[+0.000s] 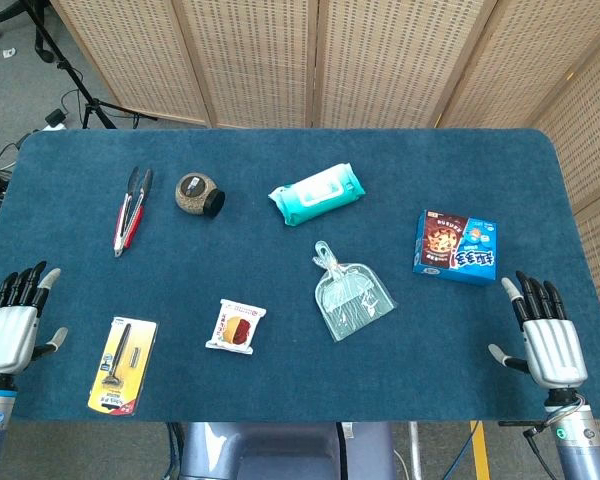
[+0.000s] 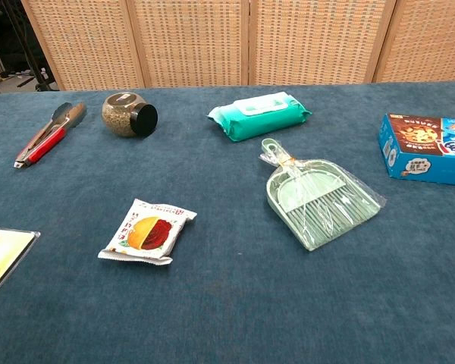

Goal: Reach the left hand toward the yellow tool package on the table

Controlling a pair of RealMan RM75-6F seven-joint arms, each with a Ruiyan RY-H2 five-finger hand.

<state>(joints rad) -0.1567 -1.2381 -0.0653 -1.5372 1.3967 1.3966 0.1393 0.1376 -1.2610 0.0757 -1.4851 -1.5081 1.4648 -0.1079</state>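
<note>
L hand [image 1: 10,330] at the near-left table edge, fingers spread, holding nothing. Yellow tool package [image 1: 123,364] lies flat just to its inboard side, a bit nearer the robot than the fingertips [image 1: 25,283]. Pkg long axis runs roughly fore-aft, about parallel to the fingers. Not touching. R hand [image 1: 548,335] also spread and empty, at the near-right table edge, well apart from pkg, so L is clearly the nearer one. Reach looks like a short sideways move inboard. Chest view shows only the pkg corner, no hands.
</note>
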